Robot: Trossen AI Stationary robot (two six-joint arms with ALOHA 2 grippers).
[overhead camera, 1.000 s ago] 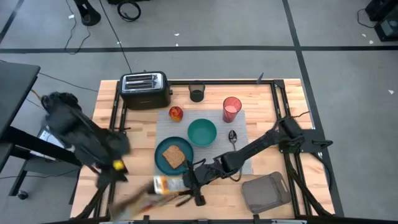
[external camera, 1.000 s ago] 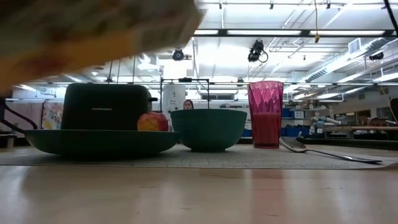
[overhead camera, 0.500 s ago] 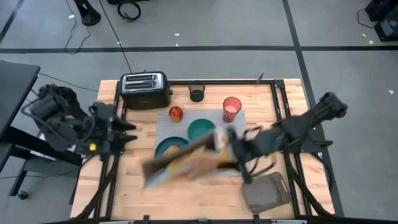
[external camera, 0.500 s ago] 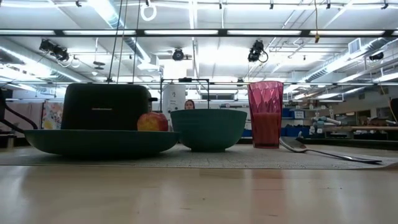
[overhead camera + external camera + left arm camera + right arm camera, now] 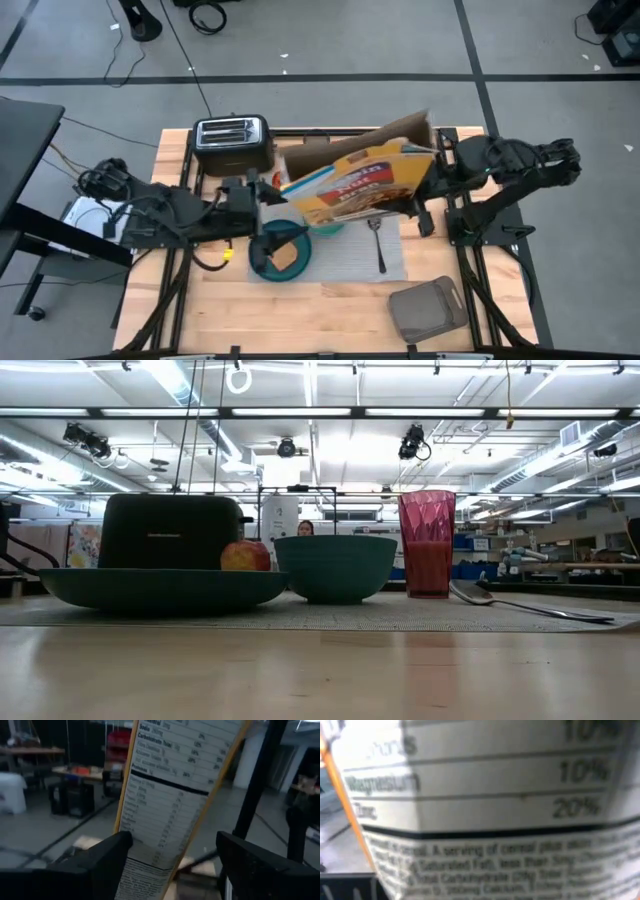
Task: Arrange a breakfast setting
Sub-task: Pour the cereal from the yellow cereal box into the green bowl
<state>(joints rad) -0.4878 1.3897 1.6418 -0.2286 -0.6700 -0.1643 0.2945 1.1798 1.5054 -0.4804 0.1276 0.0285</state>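
left fingers point(image 5: 170, 865) spread apart | right fingers clamp one cereal box point(image 5: 355, 185) | one plate point(image 5: 262, 255) | one spoon point(image 5: 378, 240) | one toaster point(image 5: 233, 143)

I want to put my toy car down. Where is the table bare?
Bare wood lies along the near edge, between the teal plate and the grey tray, and in the near left corner. The placemat is crowded; the cereal box, held by the right pincer, hangs over it.

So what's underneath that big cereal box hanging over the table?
Under the cereal box, the teal bowl peeks out, with the toast plate and spoon beside. The box covers the apple and cup from above.
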